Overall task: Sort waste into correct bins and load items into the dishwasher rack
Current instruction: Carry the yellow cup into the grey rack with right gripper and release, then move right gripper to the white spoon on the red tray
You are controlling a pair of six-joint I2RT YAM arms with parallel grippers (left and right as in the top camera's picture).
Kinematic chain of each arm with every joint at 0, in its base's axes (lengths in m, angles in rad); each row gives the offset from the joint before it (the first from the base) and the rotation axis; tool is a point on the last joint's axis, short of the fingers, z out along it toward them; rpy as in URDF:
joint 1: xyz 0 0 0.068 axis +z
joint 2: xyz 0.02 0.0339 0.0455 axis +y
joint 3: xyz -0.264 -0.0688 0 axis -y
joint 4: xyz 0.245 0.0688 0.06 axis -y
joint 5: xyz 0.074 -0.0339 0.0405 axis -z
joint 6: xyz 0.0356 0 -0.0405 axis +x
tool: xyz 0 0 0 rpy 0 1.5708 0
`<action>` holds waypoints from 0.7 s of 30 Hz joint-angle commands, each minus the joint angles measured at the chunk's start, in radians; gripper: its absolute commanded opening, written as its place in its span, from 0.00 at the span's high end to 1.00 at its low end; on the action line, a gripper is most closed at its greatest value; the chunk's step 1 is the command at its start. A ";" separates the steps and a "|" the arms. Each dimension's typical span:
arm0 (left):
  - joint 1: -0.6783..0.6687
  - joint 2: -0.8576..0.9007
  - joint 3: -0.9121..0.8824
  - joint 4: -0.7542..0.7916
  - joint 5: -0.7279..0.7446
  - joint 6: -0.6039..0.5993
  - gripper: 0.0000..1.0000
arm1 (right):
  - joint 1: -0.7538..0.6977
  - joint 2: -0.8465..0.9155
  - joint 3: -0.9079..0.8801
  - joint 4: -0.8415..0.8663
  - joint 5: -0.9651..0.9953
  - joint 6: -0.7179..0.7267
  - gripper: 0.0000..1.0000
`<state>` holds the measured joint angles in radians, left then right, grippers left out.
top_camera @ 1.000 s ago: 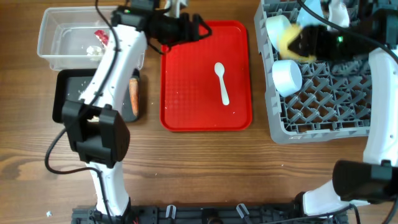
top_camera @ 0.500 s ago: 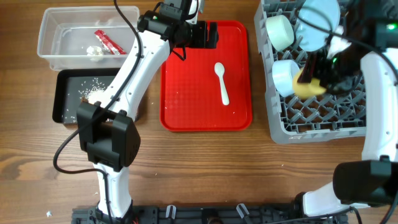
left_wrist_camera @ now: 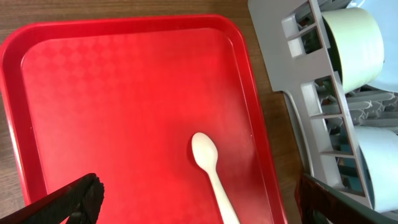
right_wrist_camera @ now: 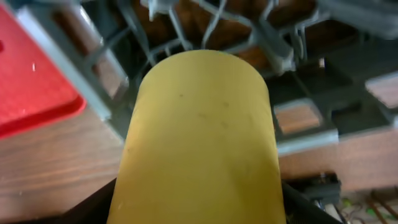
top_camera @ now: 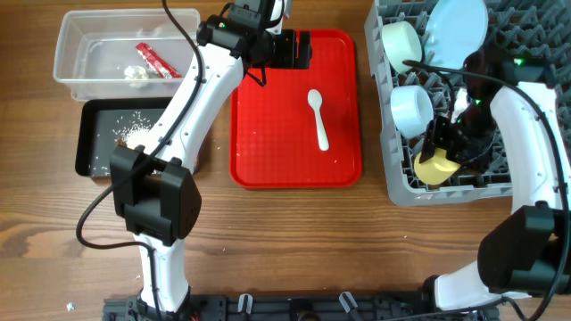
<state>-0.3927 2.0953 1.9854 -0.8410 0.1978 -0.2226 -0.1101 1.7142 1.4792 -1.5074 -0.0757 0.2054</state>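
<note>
Over the dishwasher rack's (top_camera: 451, 189) near left corner, the right gripper (top_camera: 440, 155) holds the yellow cup (right_wrist_camera: 199, 137), jaws clenched on its sides; the cup sits tilted among the pegs, perhaps already resting on them, though the blurred wrist view leaves that unsure; loading the cup is the step in hand. Left of the rack, the left gripper (top_camera: 299, 49) hovers above the red tray (top_camera: 268, 134), jaws spread wide and empty; the white plastic spoon (left_wrist_camera: 211, 171) lies on that tray, untouched. Next, probably: free the cup gently, then pinch the spoon's thin handle.
</note>
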 commanded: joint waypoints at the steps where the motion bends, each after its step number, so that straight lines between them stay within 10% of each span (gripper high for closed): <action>1: -0.005 -0.004 0.012 0.002 -0.013 0.006 0.00 | 0.006 -0.017 -0.022 0.061 0.027 0.009 0.36; 21: -0.005 -0.004 0.012 0.002 -0.013 0.006 0.00 | 0.006 -0.014 -0.023 0.055 0.000 0.003 0.36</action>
<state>-0.3927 2.0953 1.9854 -0.8413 0.1978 -0.2226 -0.1101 1.7145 1.4612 -1.4483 -0.0700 0.2054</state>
